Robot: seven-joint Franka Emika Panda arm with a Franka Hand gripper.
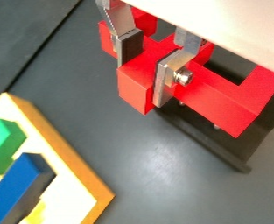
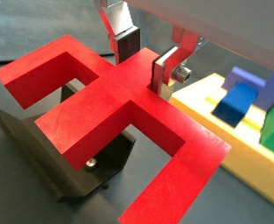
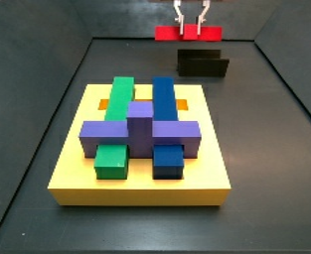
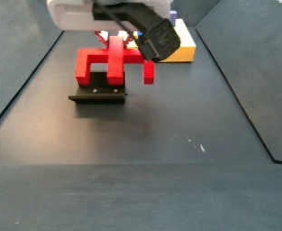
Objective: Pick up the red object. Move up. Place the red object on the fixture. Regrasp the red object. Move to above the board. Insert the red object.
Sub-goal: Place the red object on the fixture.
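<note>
Nearest in a side view, the board (image 3: 140, 159), a thick yellow slab, carries green, blue and purple blocks with orange slots showing between them. Beyond it the fixture (image 3: 203, 63), a small dark holder, stands on the dark floor, and farthest back the hand (image 3: 190, 27) hangs over it with the red object (image 3: 189, 33) in its fingers. In both wrist views the silver finger plates (image 1: 165, 77) are closed onto the central stem of the red object (image 2: 115, 96), one plate on each flat side, so the hand is narrowly open only by the stem's thickness. The crossbar and legs spread out beyond the fingers, and the piece sits at or just above the fixture (image 4: 97, 93); whether it already rests on the fixture cannot be told. The piece looks rigid, light and smooth-faced, probably a hard plastic, so it should not deform but could slip or twist under a weak pinch. The stem's parallel faces appear the soundest place to hold.
</note>
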